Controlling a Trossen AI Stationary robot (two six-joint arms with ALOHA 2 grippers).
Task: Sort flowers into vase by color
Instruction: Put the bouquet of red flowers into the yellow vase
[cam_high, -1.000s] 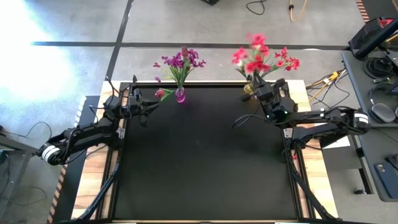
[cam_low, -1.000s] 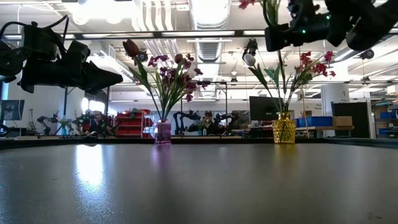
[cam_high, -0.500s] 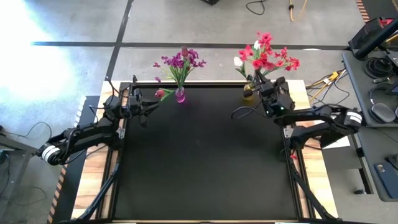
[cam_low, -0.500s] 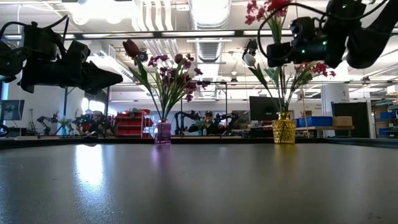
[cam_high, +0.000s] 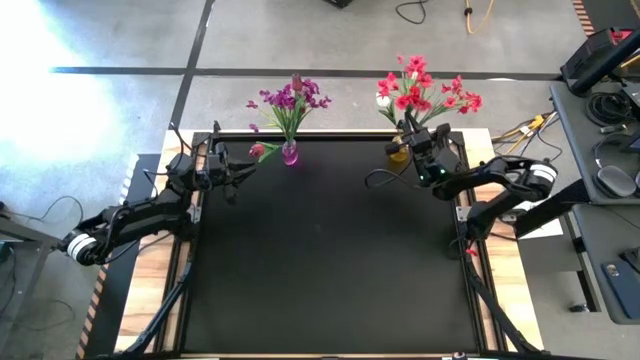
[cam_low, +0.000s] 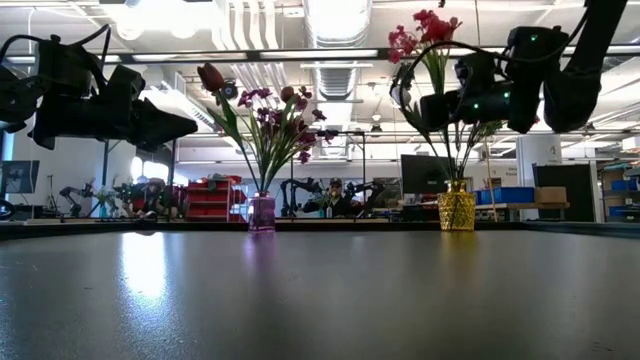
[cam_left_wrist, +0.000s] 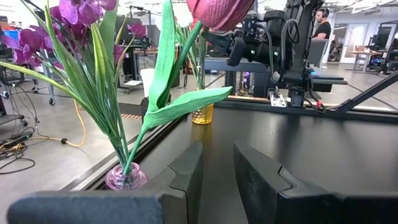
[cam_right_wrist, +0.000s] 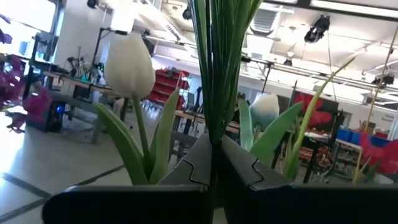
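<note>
A: Starting with the biggest thing, the table (cam_high: 330, 260) has a matte black top, smooth enough to carry a soft sheen in the low view, with pale wood boards along its two sides

B: And the arms?

A: Dark, jointed, trailing black cables. The left gripper (cam_high: 232, 166) hangs above the far left edge, just beside the purple vase (cam_high: 289, 153). Its blocky dark fingers (cam_left_wrist: 186, 180) stand a little apart with only bare tabletop in the gap between them

B: The right one?

A: The right gripper (cam_high: 408, 128) sits above the yellow vase (cam_low: 456, 207) at the far right edge. Its notched fingers (cam_right_wrist: 239, 165) are pressed together on a tight bundle of thin green stems (cam_right_wrist: 214, 62), so the red flowers (cam_high: 418, 88) it holds stand over that vase

B: What are the vases like?

A: The purple one is small, clear tinted glass with a round base; the yellow one is squat amber glass with a faceted, dimpled surface

B: The blooms?

A: The purple flowers (cam_high: 290, 98) are small and ruffled on long blade-like leaves, with two smooth dark red tulips (cam_low: 211, 77) among them. Smooth white tulip buds (cam_right_wrist: 129, 65) show beside the clamped stems

B: Any writing?

A: None I can read
</note>
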